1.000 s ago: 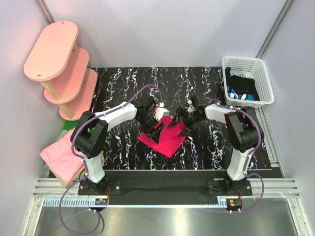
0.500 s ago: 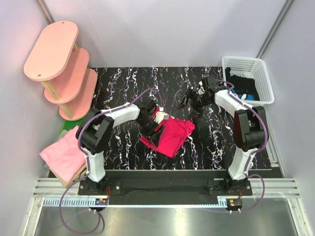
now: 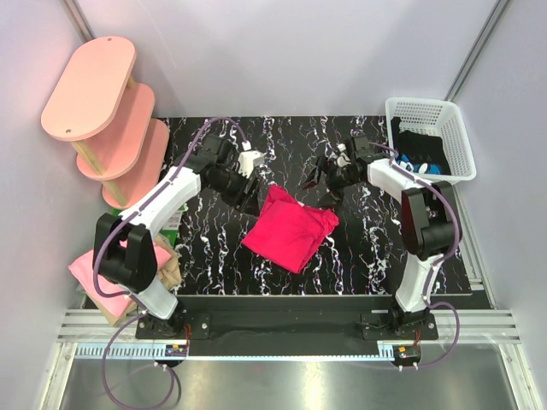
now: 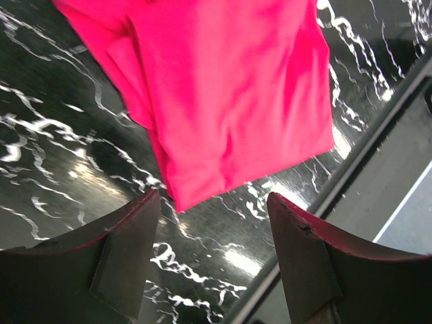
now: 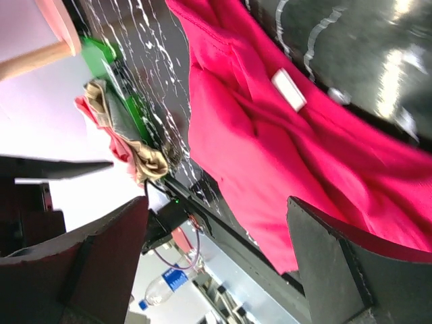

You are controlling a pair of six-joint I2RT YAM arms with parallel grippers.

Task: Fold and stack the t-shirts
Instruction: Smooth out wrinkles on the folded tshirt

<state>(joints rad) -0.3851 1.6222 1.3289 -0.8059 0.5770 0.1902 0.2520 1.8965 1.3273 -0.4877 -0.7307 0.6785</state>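
Fold looks done. Top view: a sec ago both grippers were on the crimson t-shirt. Now the left gripper & right gripper have backed off, jaws apart, empty. T-shirt lies folded mid-counter, between them. Left wrist: t-shirt just beyond gripper, no contact. Right wrist: same; tan/pink pile beyond, so prob. stacking next.

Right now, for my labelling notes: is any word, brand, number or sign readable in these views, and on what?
No text can be read in any view.
White tag on the crimson t-shirt: blank or too blurred to read.
Blue-labelled bottle: too small and blurred.
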